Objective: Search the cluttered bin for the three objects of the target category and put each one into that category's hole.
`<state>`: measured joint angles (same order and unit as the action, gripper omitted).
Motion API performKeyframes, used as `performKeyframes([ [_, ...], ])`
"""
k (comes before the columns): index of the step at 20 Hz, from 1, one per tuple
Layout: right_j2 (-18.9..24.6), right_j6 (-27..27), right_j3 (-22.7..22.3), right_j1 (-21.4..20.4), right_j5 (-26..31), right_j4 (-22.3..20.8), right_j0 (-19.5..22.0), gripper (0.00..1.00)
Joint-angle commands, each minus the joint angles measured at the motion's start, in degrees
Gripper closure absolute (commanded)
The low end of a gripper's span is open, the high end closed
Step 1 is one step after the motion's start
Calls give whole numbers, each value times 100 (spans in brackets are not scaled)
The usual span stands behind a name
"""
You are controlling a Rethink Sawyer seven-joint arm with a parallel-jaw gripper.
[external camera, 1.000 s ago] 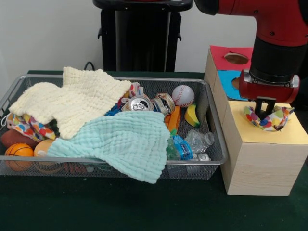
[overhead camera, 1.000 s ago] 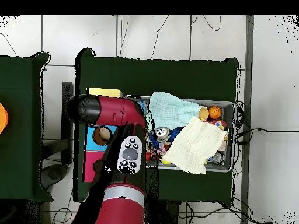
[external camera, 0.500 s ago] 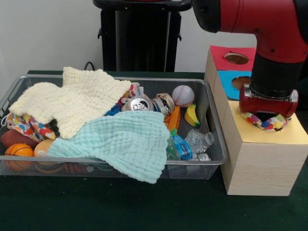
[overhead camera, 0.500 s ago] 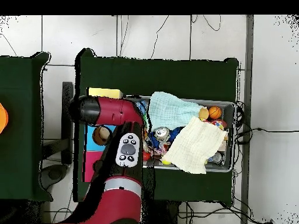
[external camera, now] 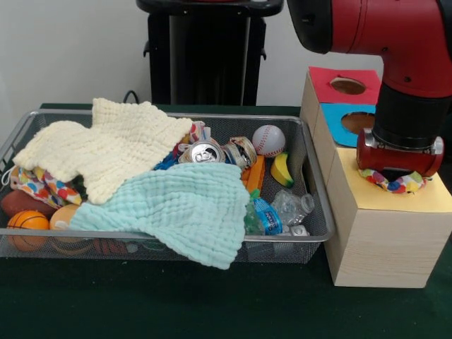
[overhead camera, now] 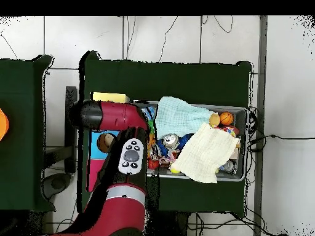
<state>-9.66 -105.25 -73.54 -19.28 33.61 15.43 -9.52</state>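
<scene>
My gripper [external camera: 397, 171] presses low on the yellow panel [external camera: 367, 192] of the wooden box [external camera: 381, 240] | grip state: cannot tell | spotted cloth [external camera: 395, 183] bunched beneath it at the hole | wire bin [external camera: 311, 212] just beside holds cloths, cans, balls
</scene>
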Motion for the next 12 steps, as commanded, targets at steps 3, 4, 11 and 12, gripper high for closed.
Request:
performKeyframes([
  [3, 316, -987, -36, 442, 181, -19, -37, 100],
  [4, 285, -991, -51, 402, 208, -33, -53, 100],
  [11, 101, -944, -337, -517, 1136, -28, -98, 100],
  [12, 21, -972, -328, -661, 1399, -44, -136, 100],
])
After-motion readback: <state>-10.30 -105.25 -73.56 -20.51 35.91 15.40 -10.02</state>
